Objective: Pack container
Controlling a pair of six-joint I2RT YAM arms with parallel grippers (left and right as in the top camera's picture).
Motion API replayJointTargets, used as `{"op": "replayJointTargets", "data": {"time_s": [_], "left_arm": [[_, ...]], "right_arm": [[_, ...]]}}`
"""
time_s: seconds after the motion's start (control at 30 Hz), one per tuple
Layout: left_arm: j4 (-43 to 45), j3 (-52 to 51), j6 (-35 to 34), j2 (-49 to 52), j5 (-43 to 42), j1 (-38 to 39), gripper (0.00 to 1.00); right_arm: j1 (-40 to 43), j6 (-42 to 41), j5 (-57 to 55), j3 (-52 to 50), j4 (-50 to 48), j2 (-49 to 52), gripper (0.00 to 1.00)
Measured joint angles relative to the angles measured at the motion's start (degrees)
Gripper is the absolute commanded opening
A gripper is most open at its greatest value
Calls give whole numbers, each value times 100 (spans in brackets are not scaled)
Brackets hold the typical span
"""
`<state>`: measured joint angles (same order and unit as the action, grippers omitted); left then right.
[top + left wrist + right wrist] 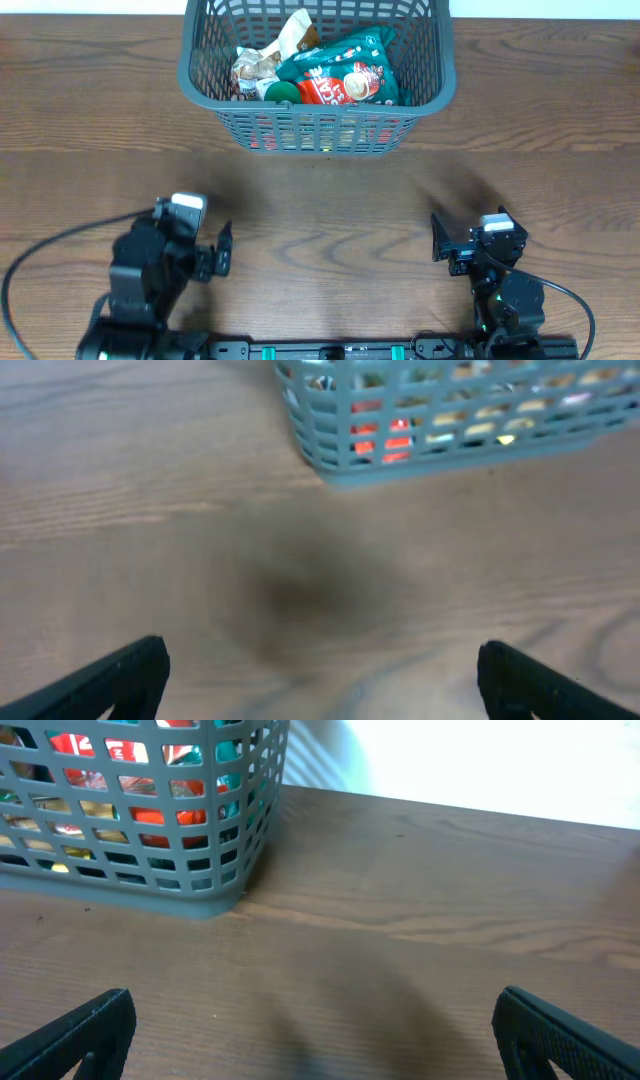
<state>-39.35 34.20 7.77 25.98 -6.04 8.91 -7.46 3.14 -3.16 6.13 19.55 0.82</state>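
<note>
The container (318, 128) is a dark gray mesh basket at the table's far middle. It holds a green and red snack bag (345, 72), a crinkled beige packet (262, 62) and a green-capped item (281, 92). It also shows in the left wrist view (450, 435) and the right wrist view (130, 860). My left gripper (222, 250) is open and empty near the front left, its fingers wide apart (320, 680). My right gripper (440, 240) is open and empty near the front right, its fingers also wide apart (315, 1035). Both are well short of the basket.
The wooden table (330, 210) stretches between the grippers and the basket. A white wall (480, 760) lies beyond the table's far edge. Black cables run from both grippers toward the front edge.
</note>
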Motion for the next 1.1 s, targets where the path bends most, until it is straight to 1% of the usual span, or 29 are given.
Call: {"op": "replayJointTargets", "data": {"time_s": [0.13, 0.27, 0.4, 0.47, 0.57, 0.67, 0.73, 0.9, 0.97, 1.1], "left_arm": [[61, -468, 0, -824, -26, 0, 99], [817, -1139, 0, -1491, -63, 0, 99], [2120, -1937, 0, -1963, -85, 0, 99], [3014, -2371, 2, -2026, -90, 0, 98], [4081, -2857, 2, -2085, -24, 0, 99], [4688, -3174, 2, -2181, 138, 0, 99], [4756, -3314, 2, -2291, 219, 0, 99], [4179, -3375, 2, -2520, 280, 0, 99], [3943, -3377, 2, -2538, 221, 0, 98], [3849, -3342, 26, -2540, 39, 0, 99]], "right_arm": [[0, 0, 0, 0, -4, 0, 99], [0, 0, 2, 0, -4, -7, 99], [0, 0, 2, 0, -4, -13, 99], [0, 0, 2, 0, -7, -13, 99], [0, 0, 2, 0, -4, -15, 99], [0, 0, 2, 0, -4, -13, 99], [0, 0, 0, 0, -4, -13, 99], [0, 0, 2, 0, -7, -13, 99], [0, 0, 2, 0, -4, -13, 99], [0, 0, 0, 0, -7, -15, 99]]}}
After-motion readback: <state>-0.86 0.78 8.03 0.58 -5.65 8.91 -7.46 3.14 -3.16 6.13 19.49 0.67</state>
